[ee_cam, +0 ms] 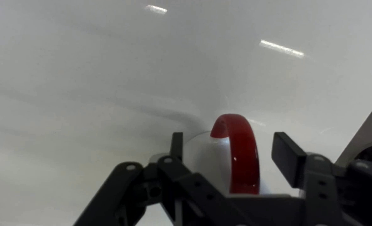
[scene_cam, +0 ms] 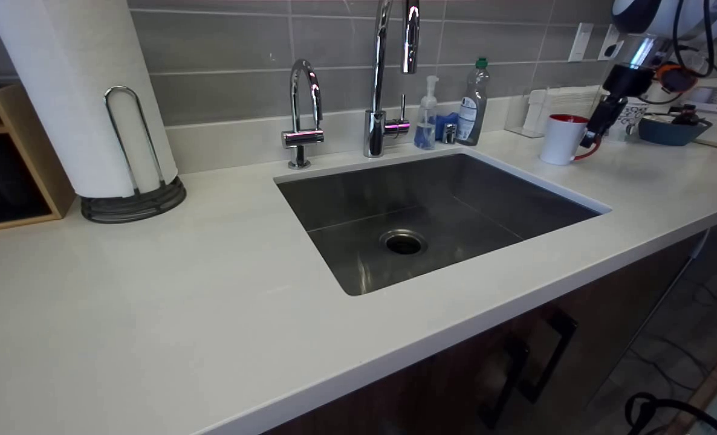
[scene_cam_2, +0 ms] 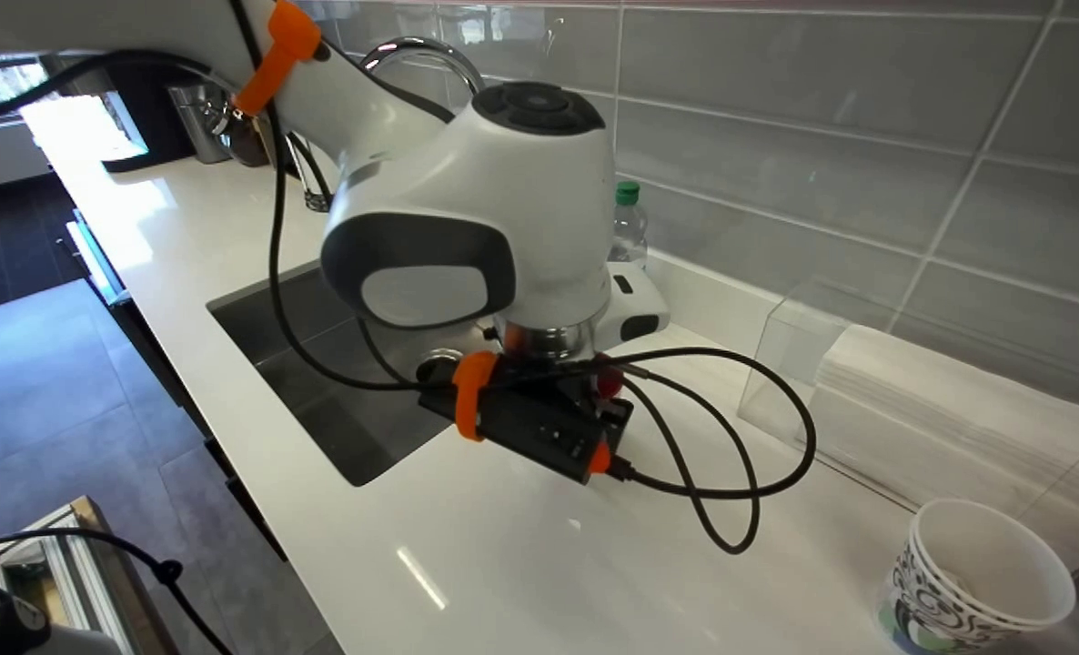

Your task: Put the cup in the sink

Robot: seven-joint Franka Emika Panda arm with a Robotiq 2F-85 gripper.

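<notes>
And now straddling the red handle with a wide-spread pincer, gaps and all on both sides, right up at the white cup standing upright on the worktop near the sink, close to stacked napkins.

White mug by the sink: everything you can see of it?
The mug is white outside, red inside, with a curved red handle; glossy, ceramic-looking. It stands upright on the counter beside the sink. The open gripper straddles the handle, with a gap on each side in the wrist view; whether it touches the mug is unclear. The inside bottom is hidden.
</notes>
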